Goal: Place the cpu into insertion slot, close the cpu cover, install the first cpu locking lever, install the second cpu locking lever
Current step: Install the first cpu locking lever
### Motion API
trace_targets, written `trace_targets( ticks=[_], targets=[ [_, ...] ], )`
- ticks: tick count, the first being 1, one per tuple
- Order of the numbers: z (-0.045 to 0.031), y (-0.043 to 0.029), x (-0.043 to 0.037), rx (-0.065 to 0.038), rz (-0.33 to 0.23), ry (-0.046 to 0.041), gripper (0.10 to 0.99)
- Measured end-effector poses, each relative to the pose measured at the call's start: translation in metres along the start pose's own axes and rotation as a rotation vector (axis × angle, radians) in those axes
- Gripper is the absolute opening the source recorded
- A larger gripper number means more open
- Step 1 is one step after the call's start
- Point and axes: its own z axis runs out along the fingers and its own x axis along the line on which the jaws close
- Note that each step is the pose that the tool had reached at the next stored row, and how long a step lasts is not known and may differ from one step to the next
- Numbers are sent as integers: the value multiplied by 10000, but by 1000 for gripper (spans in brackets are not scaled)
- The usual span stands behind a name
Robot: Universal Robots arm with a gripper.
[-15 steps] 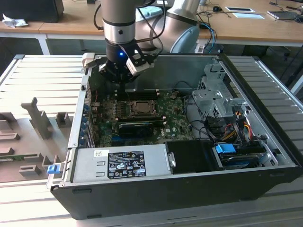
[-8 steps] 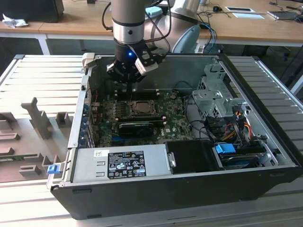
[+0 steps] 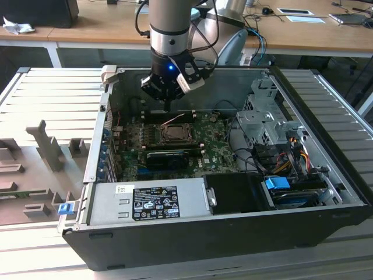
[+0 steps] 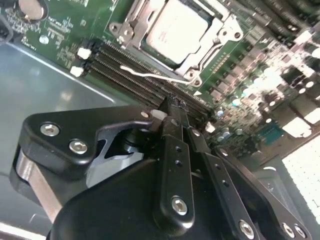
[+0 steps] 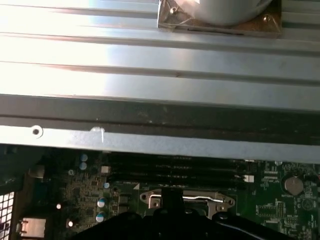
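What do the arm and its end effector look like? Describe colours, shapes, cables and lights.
The arm is a grey cylinder with a brighter silver band. Black cables loop beside it. A blue light glows at the wrist, with a pale box mounted alongside. The end effector is matte black: angular links fastened with silver screws, narrowing to slim fingers.

Harsh glare across ribbed metal surface [image 5: 75, 75]

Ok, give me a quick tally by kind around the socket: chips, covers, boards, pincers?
cpu: 1
cpu cover: 1
green circuit board: 1
pincer: 1
Total: 4
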Motion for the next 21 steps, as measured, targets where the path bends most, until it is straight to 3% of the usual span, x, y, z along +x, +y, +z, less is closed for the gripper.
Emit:
trace_targets(
  ticks=[2,4,12,17,21],
  targets=[
    [8,-4,0,9,-29,-168,106],
    [24,-8,0,12,-55,-229,106],
    [83,-15,-5,13,-85,-229,106],
    [172,-26,-9,11,-241,-218,106],
    [186,-11,-47,10,-287,-211,106]
  ],
)
